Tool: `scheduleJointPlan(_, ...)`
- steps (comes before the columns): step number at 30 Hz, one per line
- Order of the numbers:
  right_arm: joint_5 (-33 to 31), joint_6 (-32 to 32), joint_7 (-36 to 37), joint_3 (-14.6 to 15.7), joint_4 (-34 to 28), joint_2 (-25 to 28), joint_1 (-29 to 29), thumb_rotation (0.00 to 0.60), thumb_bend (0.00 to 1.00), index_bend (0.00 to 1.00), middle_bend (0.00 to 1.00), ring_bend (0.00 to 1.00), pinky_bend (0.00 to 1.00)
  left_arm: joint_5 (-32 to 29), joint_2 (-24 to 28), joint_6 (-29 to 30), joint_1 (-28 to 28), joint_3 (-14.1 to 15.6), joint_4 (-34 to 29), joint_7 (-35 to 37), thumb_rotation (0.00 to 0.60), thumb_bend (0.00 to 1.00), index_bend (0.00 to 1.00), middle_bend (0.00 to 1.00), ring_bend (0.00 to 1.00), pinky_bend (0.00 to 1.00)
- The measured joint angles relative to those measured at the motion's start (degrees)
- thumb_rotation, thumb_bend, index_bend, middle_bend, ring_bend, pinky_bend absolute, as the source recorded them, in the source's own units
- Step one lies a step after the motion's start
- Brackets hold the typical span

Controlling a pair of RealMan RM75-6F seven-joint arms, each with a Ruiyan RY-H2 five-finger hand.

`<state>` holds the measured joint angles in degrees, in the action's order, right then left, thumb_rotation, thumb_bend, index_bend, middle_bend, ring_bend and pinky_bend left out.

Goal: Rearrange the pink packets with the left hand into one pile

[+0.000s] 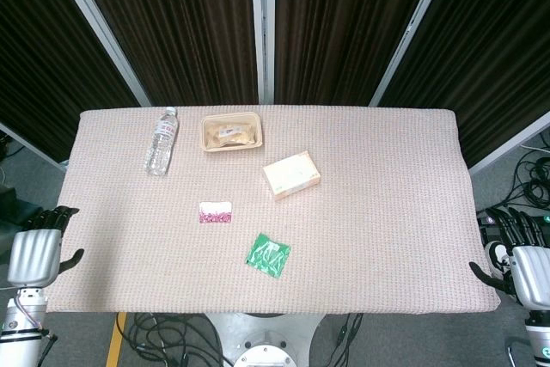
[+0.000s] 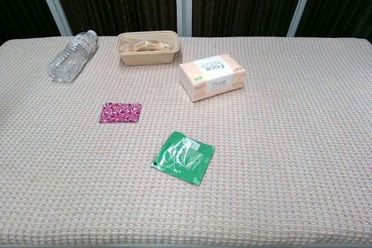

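A pink packet (image 1: 216,212) lies flat on the table cloth left of centre, also seen in the chest view as a patterned magenta packet (image 2: 120,112); whether more than one is stacked there I cannot tell. My left hand (image 1: 39,248) hangs off the table's left edge, well away from the packet, fingers apart and holding nothing. My right hand (image 1: 522,255) sits off the right edge, likewise holding nothing. Neither hand shows in the chest view.
A green packet (image 1: 268,254) lies near the front edge. A tissue box (image 1: 291,174) sits at centre, a beige tray (image 1: 231,132) with food behind it, and a plastic bottle (image 1: 161,141) lies at the back left. Table (image 1: 387,238) covered in woven cloth.
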<state>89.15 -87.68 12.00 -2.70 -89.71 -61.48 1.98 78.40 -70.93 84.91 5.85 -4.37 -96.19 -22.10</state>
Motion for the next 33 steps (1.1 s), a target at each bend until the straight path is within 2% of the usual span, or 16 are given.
scheduleJointPlan(15, -0.3, -0.1, -0.2, -0.2, -0.3, 0.0, 0.0, 0.600, 0.09, 0.10, 0.11, 0.00, 0.00, 0.3, -0.3, -1.1, 1.3, -0.4, 0.8, 0.7, 0.600, 0.23, 0.30, 0.35, 0.27, 0.30)
scheduleJointPlan(23, -0.1, 0.6, 0.0, -0.7, 0.2, 0.0, 1.0, 0.600, 0.09, 0.10, 0.11, 0.00, 0.00, 1.5, -1.5, -6.2, 6.4, -2.1, 3.0, 1.1, 0.600, 0.23, 0.30, 0.38, 0.28, 0.33)
scheduleJointPlan(28, -0.4, 1.3, 0.0, -0.9, 0.3, 0.0, 1.5, 0.600, 0.09, 0.10, 0.11, 0.00, 0.00, 2.8, -3.2, -12.2, 11.7, -3.2, 6.3, 2.5, 0.600, 0.25, 0.30, 0.49, 0.41, 0.52)
scheduleJointPlan(33, -0.9, 1.8, -0.1, -0.9, 0.4, -0.1, 1.7, 0.600, 0.09, 0.10, 0.11, 0.00, 0.00, 3.6, -5.1, -20.2, 17.4, -3.6, 10.3, 4.8, 0.600, 0.28, 0.30, 0.60, 0.57, 0.76)
